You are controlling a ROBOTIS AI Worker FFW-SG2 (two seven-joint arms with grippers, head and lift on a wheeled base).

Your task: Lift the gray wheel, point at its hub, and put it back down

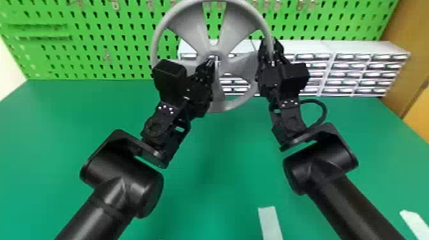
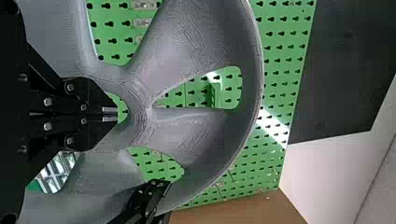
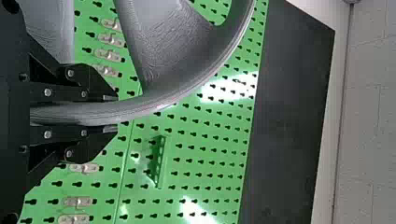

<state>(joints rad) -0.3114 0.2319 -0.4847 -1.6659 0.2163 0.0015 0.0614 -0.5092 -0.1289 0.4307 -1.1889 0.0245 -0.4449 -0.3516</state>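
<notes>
The gray wheel (image 1: 191,33) is held up off the green table, its face toward the head camera. On its right rim my right gripper (image 1: 267,52) is clamped; in the right wrist view the rim (image 3: 154,103) runs between the two fingers of that gripper (image 3: 110,113). My left gripper (image 1: 213,60) has its tips at the hub in the middle of the wheel. In the left wrist view the left gripper (image 2: 110,114) is shut with nothing between its fingers, tips beside the hub (image 2: 135,112); whether they touch it I cannot tell.
Behind the wheel stand a green pegboard (image 1: 105,41) with metal hooks and, to the right, white drawer units (image 1: 360,48) at the back of the green table (image 1: 57,127). White tape strips (image 1: 269,223) lie near the table's front. A wooden panel (image 1: 411,57) stands at the right.
</notes>
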